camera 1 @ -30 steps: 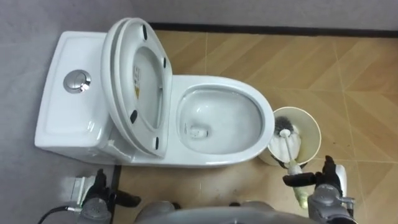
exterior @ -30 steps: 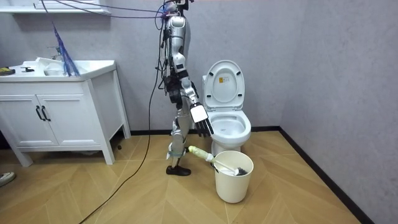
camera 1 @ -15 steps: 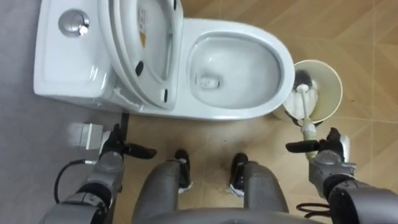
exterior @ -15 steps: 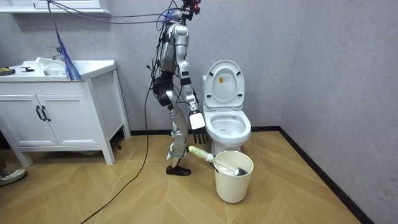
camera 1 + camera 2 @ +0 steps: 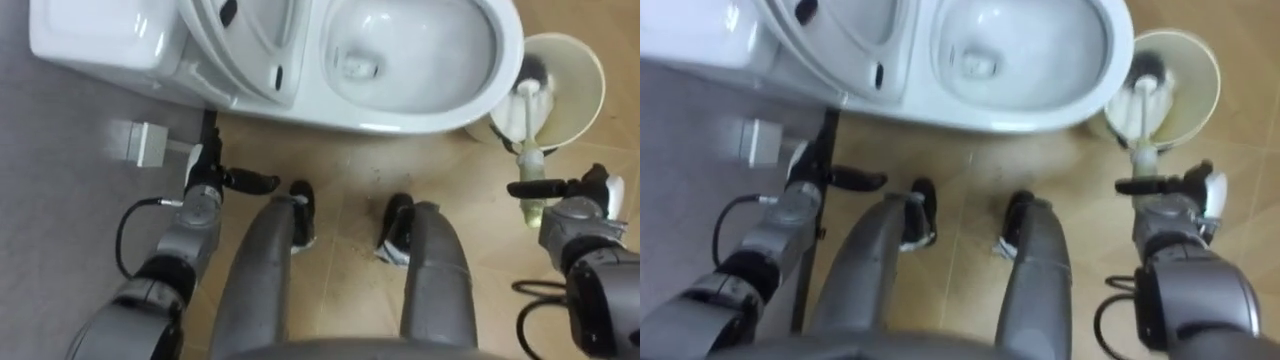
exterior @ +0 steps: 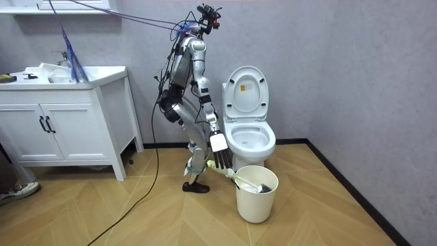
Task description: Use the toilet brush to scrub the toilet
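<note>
Beside the toilet (image 5: pixel 440 114): we see the robot standing at the side of the bowl (image 5: pixel 410 50) on the wooden floor (image 5: pixel 340 165). In the room view it is bent forward, with a white cabinet (image 6: pixel 61 130) well off to that view's left.
Seat (image 5: pixel 245 55): raised and leaning back toward the tank (image 5: pixel 100 40), so we find the bowl uncovered.
Bucket (image 5: pixel 592 80): on the floor just beside the bowl's front, on the robot's right.
Brush (image 5: pixel 527 120): we find it in the bucket, dark head down inside. Its white handle leans out over the rim toward the robot, and the yellow-green grip is clear of the bucket.
Right hand (image 5: pixel 585 200): fingers straight and loose, gripping nothing that we can make out. One finger lies across the brush's grip, but we cannot tell whether it touches.
Left hand (image 5: pixel 203 185): low by the left leg, near the grey wall (image 5: pixel 60 200), with fingers stretched out and empty.
</note>
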